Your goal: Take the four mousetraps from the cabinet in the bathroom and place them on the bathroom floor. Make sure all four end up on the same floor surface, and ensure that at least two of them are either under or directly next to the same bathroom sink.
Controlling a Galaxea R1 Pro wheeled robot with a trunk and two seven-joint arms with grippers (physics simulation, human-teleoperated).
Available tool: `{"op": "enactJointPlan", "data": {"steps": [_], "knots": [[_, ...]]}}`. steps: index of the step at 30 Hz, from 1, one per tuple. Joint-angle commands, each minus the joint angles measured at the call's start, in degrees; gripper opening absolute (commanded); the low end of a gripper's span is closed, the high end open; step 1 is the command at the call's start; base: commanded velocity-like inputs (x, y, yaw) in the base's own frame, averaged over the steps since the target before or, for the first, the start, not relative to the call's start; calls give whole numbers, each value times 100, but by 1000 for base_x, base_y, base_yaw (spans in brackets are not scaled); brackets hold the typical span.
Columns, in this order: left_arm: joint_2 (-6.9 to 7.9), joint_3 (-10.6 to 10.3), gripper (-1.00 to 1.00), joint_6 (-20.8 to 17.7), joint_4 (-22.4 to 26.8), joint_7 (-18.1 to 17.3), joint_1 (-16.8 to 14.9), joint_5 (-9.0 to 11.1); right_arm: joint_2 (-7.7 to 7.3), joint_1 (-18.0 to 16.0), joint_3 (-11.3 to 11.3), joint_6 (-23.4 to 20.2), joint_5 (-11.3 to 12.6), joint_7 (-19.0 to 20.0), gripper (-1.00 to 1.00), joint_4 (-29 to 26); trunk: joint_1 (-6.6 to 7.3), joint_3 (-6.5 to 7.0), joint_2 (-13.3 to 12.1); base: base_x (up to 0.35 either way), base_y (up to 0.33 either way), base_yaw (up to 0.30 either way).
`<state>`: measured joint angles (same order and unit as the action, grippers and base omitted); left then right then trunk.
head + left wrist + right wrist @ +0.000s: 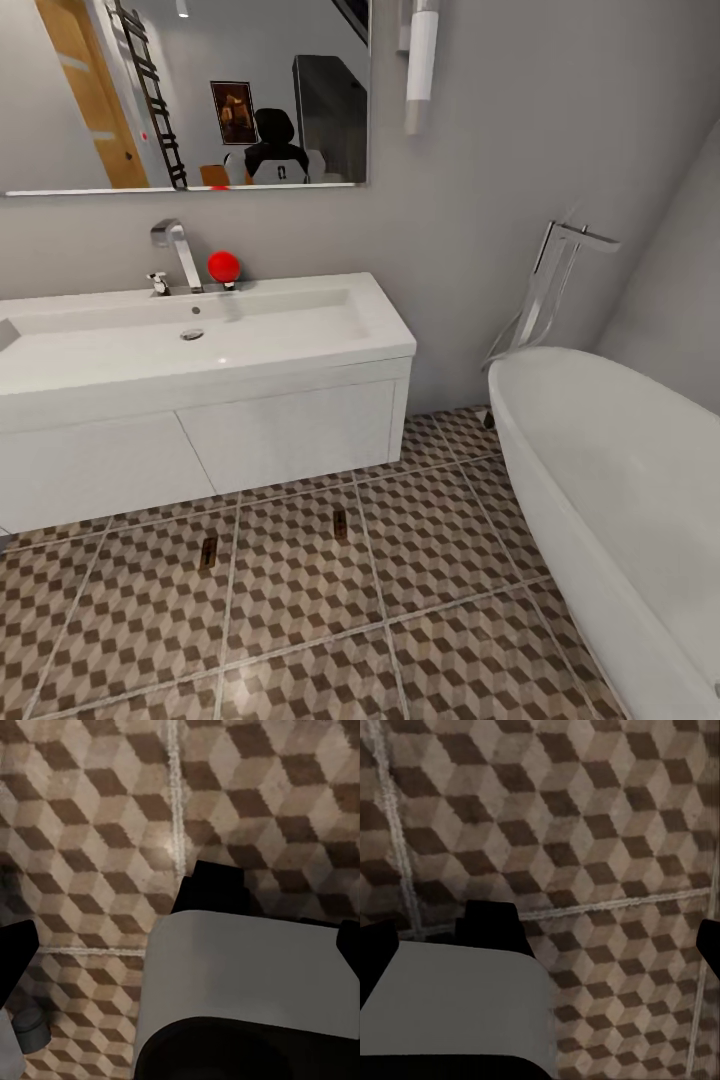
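Two small tan wooden mousetraps [208, 551] [340, 524] lie on the cube-patterned tiled floor [440, 560] just before the white vanity sink [200, 340] (well apart); both grippers' jaw states cannot be told.

Glossy white fixtures over a matt patterned tile floor

The bathroom sink [150, 345] and its flat-fronted vanity [290, 435] look like smooth white glazed or lacquered surfaces with a soft sheen; the faucet [178, 250] is polished chrome, as is the tall bathtub filler [555, 275]. The bathtub [620, 480] is smooth, glossy white. The bathroom floor [440, 560] is matt tile printed in brown, beige and cream cubes, with pale, slightly rough grout lines. Two mousetraps [208, 551] [340, 524] on it look like tan wood with dark metal parts. The mirror [190, 90] is reflective glass, the wall [520, 120] matt grey paint, and a red ball [223, 266] by the faucet looks smooth
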<state>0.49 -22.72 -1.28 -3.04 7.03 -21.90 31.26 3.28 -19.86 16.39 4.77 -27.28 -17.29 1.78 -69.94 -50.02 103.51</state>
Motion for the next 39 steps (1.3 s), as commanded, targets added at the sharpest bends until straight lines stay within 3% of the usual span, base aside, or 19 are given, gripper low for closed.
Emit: {"op": "enactJointPlan", "data": {"steps": [1,30,39], "knots": [[5,-48,100,-13,-4,9,-4,39,-36,-3,48,32,-48,-28,100,17,1,-4,2,0,0,0],[4,-57,100,-22,2,9,0,39,-74,2,48,39,-48,-22,100,23,1,-4,2,0,0,0],[9,-49,100,-22,-2,9,0,39,-81,55,56,40,-31,-20,100,19,1,8,2,0,0,-187]]}}
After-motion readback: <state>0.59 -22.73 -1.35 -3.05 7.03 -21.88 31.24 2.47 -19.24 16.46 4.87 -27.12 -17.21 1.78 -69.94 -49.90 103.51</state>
